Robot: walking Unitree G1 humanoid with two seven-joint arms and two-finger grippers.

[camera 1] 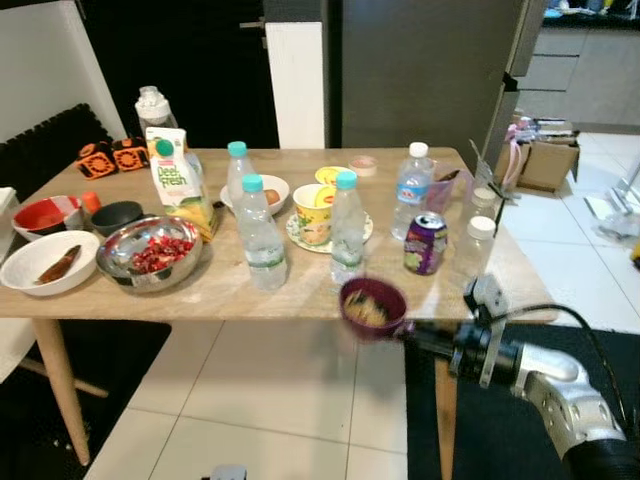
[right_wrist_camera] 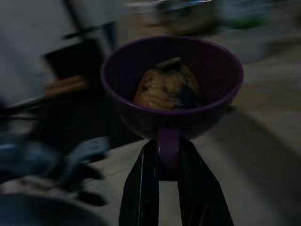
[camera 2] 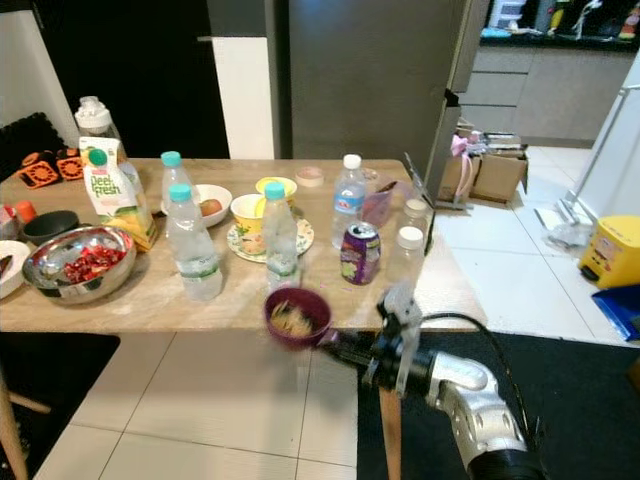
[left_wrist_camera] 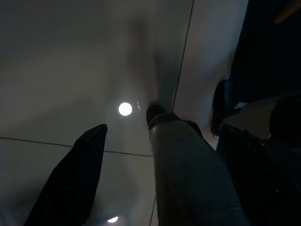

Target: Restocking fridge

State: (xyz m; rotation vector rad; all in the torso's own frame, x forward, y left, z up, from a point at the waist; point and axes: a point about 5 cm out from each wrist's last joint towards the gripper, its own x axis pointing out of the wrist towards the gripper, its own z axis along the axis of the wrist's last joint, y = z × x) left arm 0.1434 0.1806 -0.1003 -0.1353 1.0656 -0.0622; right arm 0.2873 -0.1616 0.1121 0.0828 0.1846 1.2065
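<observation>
One purple cup (camera 1: 373, 305) of food hangs just off the desk's (camera 1: 230, 285) front edge, its handle pinched in the right hand (right_wrist_camera: 168, 162); the left hand's (left_wrist_camera: 160, 155) fingers spread wide.

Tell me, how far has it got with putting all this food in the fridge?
Barely started, by the look of it. The right gripper is shut on the handle of a purple cup of food, held at the table edge. Left on the table: water bottles, a juice carton, a soda can and bowls. The fridge behind is closed.
</observation>
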